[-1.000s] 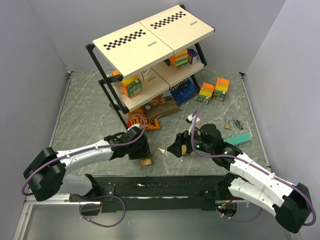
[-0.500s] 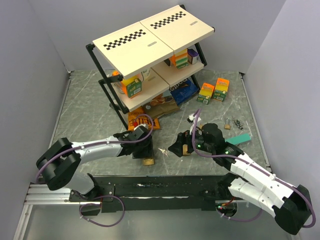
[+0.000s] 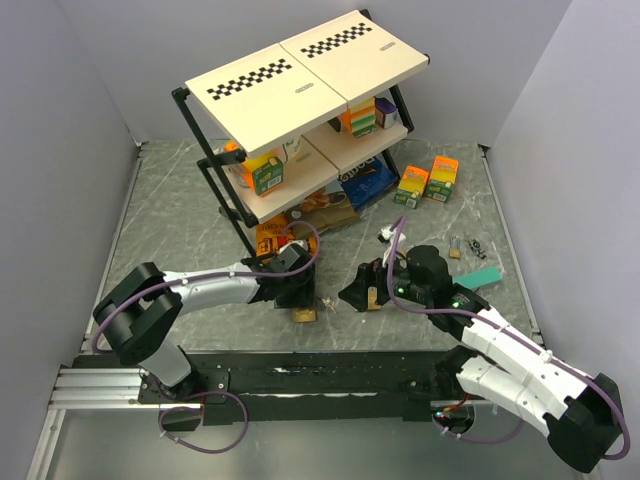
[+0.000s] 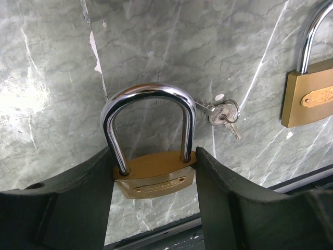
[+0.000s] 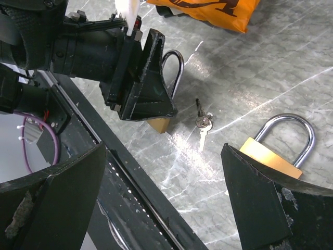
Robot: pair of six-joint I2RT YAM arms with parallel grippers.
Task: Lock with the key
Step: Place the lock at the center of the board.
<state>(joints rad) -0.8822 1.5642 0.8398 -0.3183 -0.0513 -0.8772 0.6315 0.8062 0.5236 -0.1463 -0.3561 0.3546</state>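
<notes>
My left gripper (image 4: 154, 159) is shut on the body of a brass padlock (image 4: 156, 177), whose steel shackle points away from the wrist. In the top view this padlock (image 3: 303, 316) sits at the table's near edge under the left gripper (image 3: 293, 296). A small bunch of keys (image 4: 221, 112) lies just right of it, also seen in the top view (image 3: 325, 302) and the right wrist view (image 5: 202, 123). A second brass padlock (image 5: 276, 151) lies by my right gripper (image 5: 166, 200), which is open and empty above the table (image 3: 360, 290).
A black rack (image 3: 215, 170) with checkered white shelves stands at the back, with snack bags (image 3: 275, 238) at its foot. Two juice cartons (image 3: 427, 180), a small padlock with keys (image 3: 457, 246) and a teal piece (image 3: 483, 275) lie to the right. A black rail (image 3: 320, 375) runs along the near edge.
My left gripper has slid to the right with the padlock in it, closer to the keys. The right gripper has barely moved.
</notes>
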